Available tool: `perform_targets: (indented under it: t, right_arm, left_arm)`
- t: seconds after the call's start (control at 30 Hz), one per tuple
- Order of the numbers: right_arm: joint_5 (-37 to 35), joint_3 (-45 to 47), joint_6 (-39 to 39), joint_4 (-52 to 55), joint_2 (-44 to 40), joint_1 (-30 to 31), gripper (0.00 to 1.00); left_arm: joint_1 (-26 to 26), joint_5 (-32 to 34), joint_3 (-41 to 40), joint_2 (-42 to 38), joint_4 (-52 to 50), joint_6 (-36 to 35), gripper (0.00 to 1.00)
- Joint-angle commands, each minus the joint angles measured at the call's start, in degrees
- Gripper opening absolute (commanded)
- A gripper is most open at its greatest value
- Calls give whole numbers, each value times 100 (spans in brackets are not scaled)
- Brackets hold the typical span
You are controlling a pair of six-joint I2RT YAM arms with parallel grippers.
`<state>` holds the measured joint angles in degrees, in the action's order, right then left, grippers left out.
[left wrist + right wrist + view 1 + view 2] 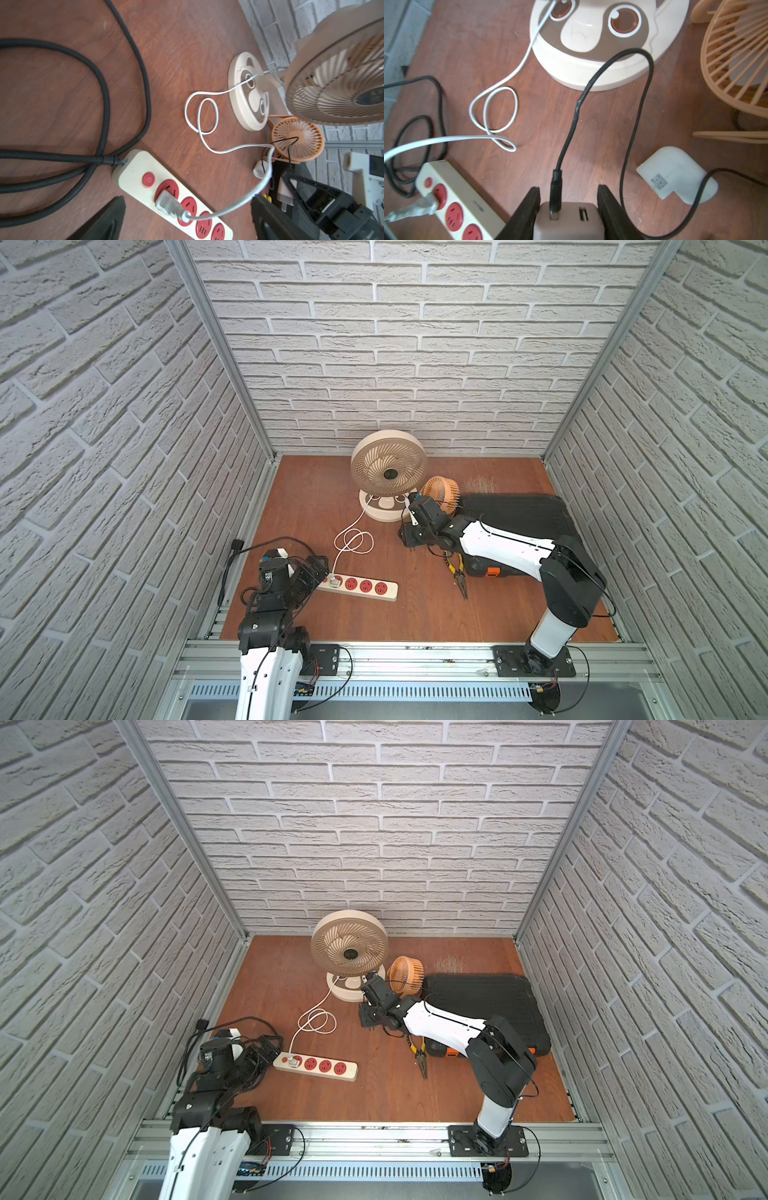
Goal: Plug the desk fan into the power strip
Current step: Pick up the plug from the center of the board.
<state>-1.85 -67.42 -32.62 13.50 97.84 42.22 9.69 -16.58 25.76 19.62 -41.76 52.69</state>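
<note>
The cream desk fan (388, 468) (349, 946) stands at the back, with its base (591, 68) close ahead in the right wrist view. Its white cord loops to a grey plug (166, 204) (333, 581) seated in the first red socket of the power strip (361, 587) (320, 1066) (133, 172) (467, 195). My left gripper (318, 568) (188, 199) is open, with its fingers either side of the strip's button end. My right gripper (409, 539) (569, 188) is shut on a beige USB adapter (569, 220). A black cable runs from the adapter to the small orange fan (440, 493) (737, 52).
A black tool case (519, 514) and yellow-handled pliers (459, 576) lie at the right. A white charger block (675, 174) lies near the orange fan. The strip's thick black cord (104, 104) coils at the left wall.
</note>
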Motion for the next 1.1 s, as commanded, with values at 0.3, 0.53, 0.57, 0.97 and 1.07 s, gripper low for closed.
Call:
perform_targets:
  t: [0.3, 0.53, 0.57, 0.97, 1.07]
  right_arm:
    - [745, 684, -1686, -2280, -874, 37, 3]
    - [703, 886, -2596, -3134, -890, 172, 3]
    - [660, 896, -2657, -3162, -896, 215, 3]
    - [356, 914, -2977, -3397, -993, 619, 3]
    - [338, 932, -3018, -3434, -1021, 676, 3]
  left_arm:
    - [-1369, -79, 803, 449, 600, -482, 98]
    - [-3461, 1366, 1230, 1266, 1117, -563, 95]
    - [-3709, 1589, 1316, 1405, 1162, -606, 94]
    - [-4748, 2434, 1960, 2915, 1906, -886, 80]
    - [-4749, 2444, 1971, 3098, 2075, -883, 73]
